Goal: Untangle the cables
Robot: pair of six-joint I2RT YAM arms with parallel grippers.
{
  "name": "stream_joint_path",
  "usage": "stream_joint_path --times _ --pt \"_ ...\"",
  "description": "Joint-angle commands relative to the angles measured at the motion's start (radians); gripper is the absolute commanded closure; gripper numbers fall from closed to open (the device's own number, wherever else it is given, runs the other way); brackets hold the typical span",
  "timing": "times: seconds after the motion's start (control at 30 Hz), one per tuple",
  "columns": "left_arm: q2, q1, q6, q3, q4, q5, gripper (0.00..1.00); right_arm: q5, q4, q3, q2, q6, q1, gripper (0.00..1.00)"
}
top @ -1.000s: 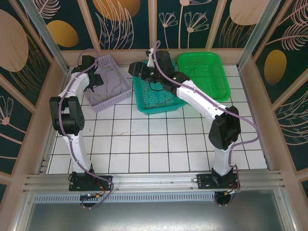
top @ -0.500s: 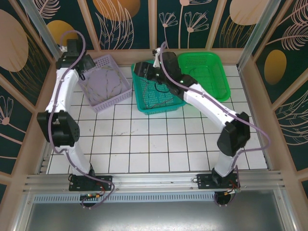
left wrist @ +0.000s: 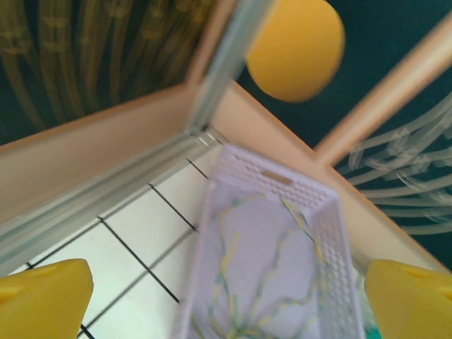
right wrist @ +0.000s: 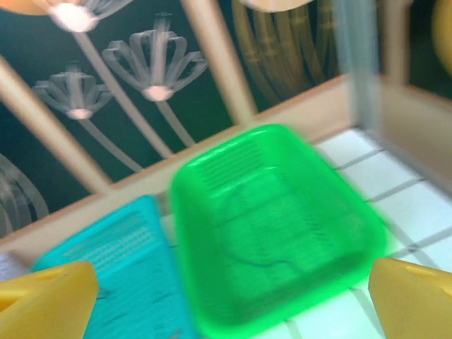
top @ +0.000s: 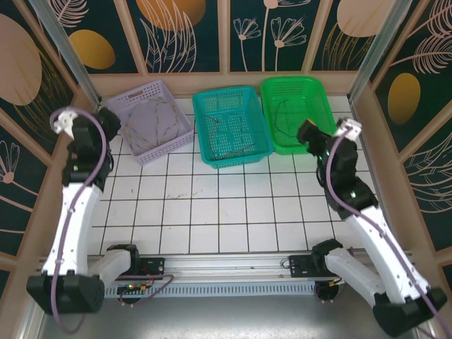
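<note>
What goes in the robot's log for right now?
left pincer: open, empty | right pincer: open, empty | cables: in lilac basket, teal basket, green basket

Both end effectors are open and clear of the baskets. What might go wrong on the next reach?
1. Strands cross each other in the lilac basket, so pinching one may drag others out.
2. The right wrist view is blurred; aiming at the green basket now may miss its thin dark cable.
3. Cables in the teal basket lie flat on mesh, so a grasp may snag the floor.
</note>
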Motion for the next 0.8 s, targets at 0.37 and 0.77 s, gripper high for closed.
stream_joint_path --times 0.37,0.77 --pt "-0.106 0.001 0.493 -0.754 0.826 0.216 0.01 -0.058 0.608 -0.663 -0.039 -0.188 -0.215 0.01" --pt "0.253 0.004 0.573 -0.771 1.22 0.245 0.01 -0.341 1.222 -0.718 0.417 -0.236 -0.366 0.01"
